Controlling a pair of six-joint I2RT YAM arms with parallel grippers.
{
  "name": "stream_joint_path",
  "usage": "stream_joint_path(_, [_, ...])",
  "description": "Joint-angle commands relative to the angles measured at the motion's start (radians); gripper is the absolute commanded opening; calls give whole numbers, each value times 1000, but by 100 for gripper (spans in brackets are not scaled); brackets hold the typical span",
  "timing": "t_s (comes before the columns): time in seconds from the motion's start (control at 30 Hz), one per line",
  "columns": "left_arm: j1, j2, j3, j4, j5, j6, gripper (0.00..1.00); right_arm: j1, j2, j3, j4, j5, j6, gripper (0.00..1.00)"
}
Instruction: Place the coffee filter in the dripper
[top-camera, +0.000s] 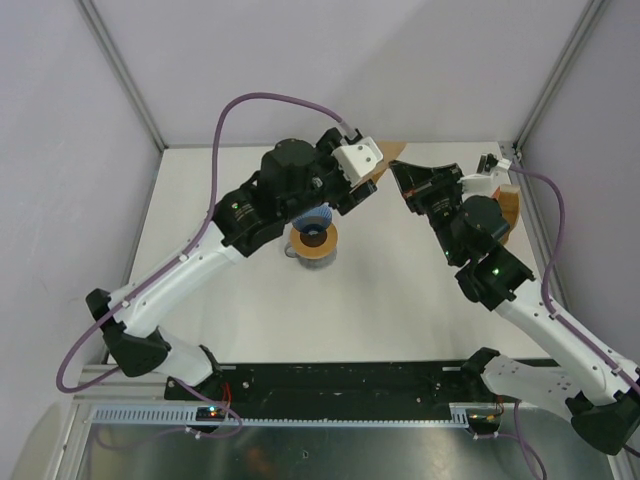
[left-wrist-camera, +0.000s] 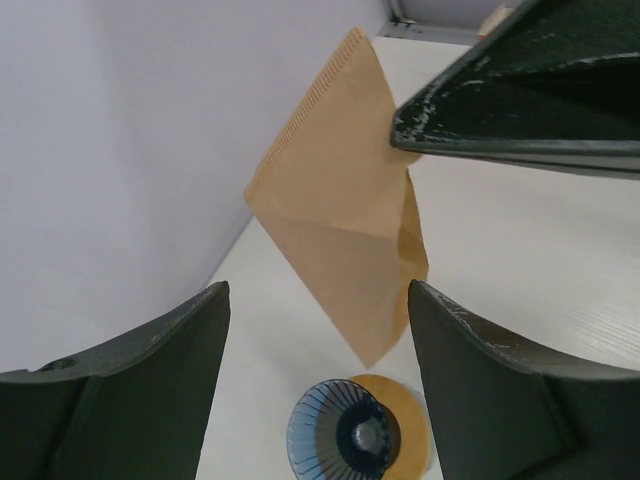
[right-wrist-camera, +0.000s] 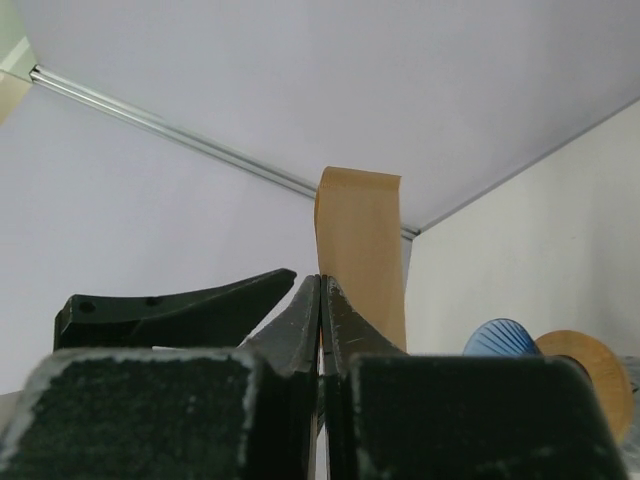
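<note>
- Above the far middle of the table, the coffee filter (left-wrist-camera: 335, 210) hangs in the air, clear of the tabletop and not touching the dripper (left-wrist-camera: 345, 437).
- Right gripper (right-wrist-camera: 320, 290): its jaws are pressed together on one edge of the filter. I read this as a pinch on the paper alone.
- Left gripper (left-wrist-camera: 318, 300): its fingers are spread wide and hold nothing. In its wrist view they stand on either side of the hanging filter without touching it.
- Filter attitude: it is folded nearly flat. Its long axis runs from the pinched edge down to a narrow tip, which points roughly toward the dripper's open mouth.
- Deciding relation: in the top view the dripper lies to the left of the filter and nearer than it. I judge the carry must run leftward and nearward, then down.
- Dripper seat: it stands upright, mouth up, on an amber disc (left-wrist-camera: 405, 420), under the left arm's wrist.
- Nearer arm: the left wrist is closer to the dripper, yet the right one has the paper.
- Risk, as I judge it: paper this flat may catch on the ribbed rim rather than seat.
</note>
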Motion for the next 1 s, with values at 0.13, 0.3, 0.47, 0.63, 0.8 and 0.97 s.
stream_joint_path(0.13, [-20,39,1,92,-124,58,75,12,-9,-11,89,17,61,0])
stream_joint_path(0.3, [-23,57,5,109,-158,76,68,12,2,-12,104,-12,80,0])
stream_joint_path(0.47, [-26,75,8,140,-215,98,52,15,12,-16,109,-28,99,0])
stream_joint_path(0.63, [-32,68,14,148,-232,108,27,15,16,-28,111,-25,99,0])
stream_joint_path(0.8, [-37,58,-3,151,-232,106,2,12,28,-30,120,-27,83,0])
stream_joint_path(0.97, [-36,43,-21,150,-230,90,0,0,42,-30,145,-50,17,0])
